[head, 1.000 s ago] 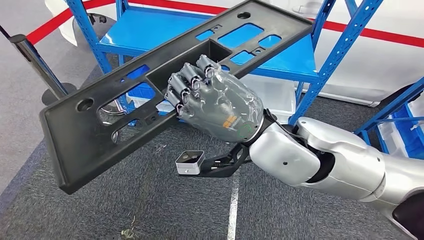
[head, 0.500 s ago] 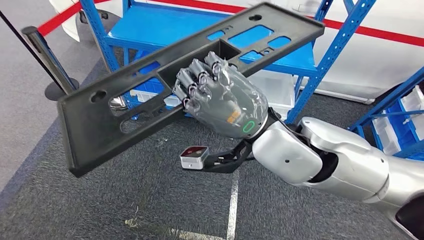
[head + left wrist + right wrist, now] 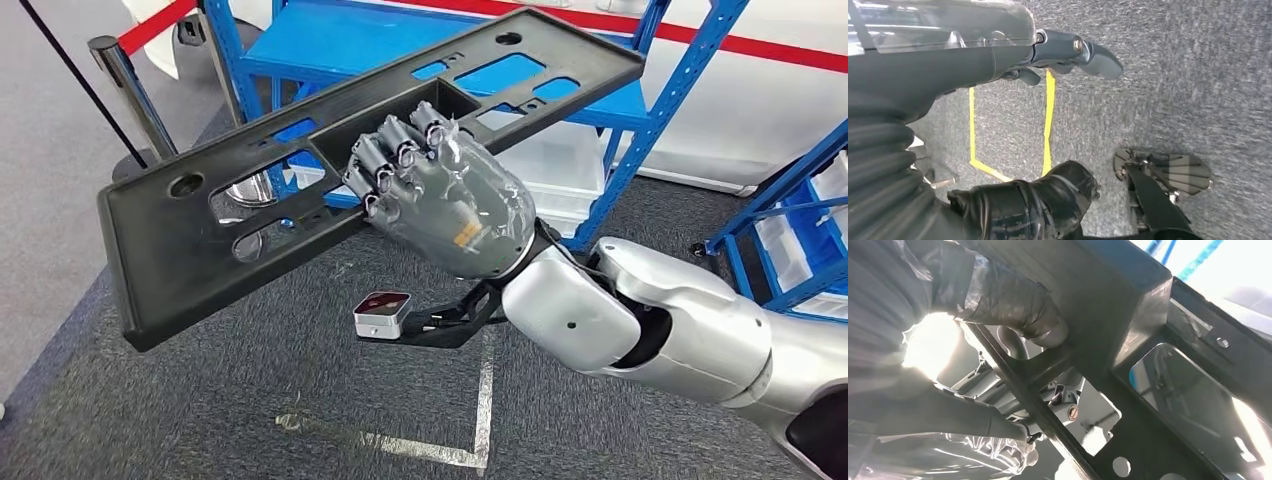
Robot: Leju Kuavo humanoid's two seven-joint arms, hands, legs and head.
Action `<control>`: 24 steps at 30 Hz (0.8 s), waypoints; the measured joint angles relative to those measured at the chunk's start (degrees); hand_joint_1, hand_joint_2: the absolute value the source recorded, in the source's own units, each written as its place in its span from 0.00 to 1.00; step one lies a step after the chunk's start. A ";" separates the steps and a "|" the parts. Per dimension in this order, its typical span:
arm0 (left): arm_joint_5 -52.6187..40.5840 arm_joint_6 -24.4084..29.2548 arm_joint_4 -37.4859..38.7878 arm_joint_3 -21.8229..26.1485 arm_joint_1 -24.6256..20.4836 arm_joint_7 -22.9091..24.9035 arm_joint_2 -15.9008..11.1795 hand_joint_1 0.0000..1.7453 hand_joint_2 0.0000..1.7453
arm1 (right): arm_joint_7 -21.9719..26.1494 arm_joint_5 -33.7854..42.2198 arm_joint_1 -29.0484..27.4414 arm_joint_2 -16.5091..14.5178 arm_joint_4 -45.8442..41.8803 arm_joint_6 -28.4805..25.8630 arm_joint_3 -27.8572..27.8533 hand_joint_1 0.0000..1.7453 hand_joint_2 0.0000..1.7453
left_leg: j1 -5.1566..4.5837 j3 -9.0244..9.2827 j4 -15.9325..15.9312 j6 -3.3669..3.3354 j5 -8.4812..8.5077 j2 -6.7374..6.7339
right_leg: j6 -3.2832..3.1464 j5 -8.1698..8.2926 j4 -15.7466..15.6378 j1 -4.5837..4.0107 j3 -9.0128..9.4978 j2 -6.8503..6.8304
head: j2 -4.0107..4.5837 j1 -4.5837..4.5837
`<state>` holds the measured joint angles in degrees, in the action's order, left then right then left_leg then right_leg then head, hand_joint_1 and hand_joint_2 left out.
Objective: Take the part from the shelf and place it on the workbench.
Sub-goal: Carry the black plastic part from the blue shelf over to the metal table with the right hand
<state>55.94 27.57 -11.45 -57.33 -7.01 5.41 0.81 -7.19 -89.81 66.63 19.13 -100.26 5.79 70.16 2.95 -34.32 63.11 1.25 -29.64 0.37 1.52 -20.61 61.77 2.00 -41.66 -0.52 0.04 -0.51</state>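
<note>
Black plastic, long and flat with many cut-outs: the part (image 3: 330, 170) hangs in the air, tilted, in front of the blue shelf (image 3: 640, 110) and clear of it, over grey carpet. The robot's right hand (image 3: 440, 195) holds it near the middle, fingers curled over its near long edge into the central recess, thumb pressing from below. Its left hand (image 3: 998, 45) hangs low over the floor, far from the shelf; whether its fingers are spread or closed, I cannot tell. The risk, to my eye: the long panel could twist in that single grip, or an end could clip a shelf post while turning.
</note>
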 joint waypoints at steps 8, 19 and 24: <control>0.35 0.03 0.00 -0.33 0.13 0.05 0.00 0.00 1.00 | -0.07 0.00 -0.35 0.24 -0.05 0.02 -0.04 1.00 1.00 | -1.10 -3.88 -0.29 -1.61 3.62 -0.04 | -1.47 -8.29 8.59 -1.17 1.71 0.37 | 0.00 0.41; 0.67 -0.09 -0.02 -0.39 0.24 0.27 0.21 0.00 1.00 | -0.87 0.19 -0.64 0.32 -0.03 -0.11 -0.56 1.00 1.00 | -1.13 -7.16 6.72 0.91 -0.85 -0.17 | -3.32 -2.95 -4.75 -2.23 7.70 0.00 | 0.00 0.78; 0.62 -0.01 -0.02 -0.42 0.28 0.43 0.05 0.00 1.00 | -1.27 0.37 -1.46 0.33 0.19 -0.41 -0.58 1.00 1.00 | -1.33 -2.98 3.52 0.62 0.22 -0.19 | -3.26 -2.58 -2.82 -2.61 5.32 0.07 | 0.00 0.70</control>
<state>56.56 27.56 -11.47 -57.75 -6.73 5.84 0.87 -8.45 -89.44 65.16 19.45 -100.07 5.38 69.58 1.62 -37.30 66.63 1.87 -29.42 0.18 -1.74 -23.19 58.94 -0.61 -36.34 -0.45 0.04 0.20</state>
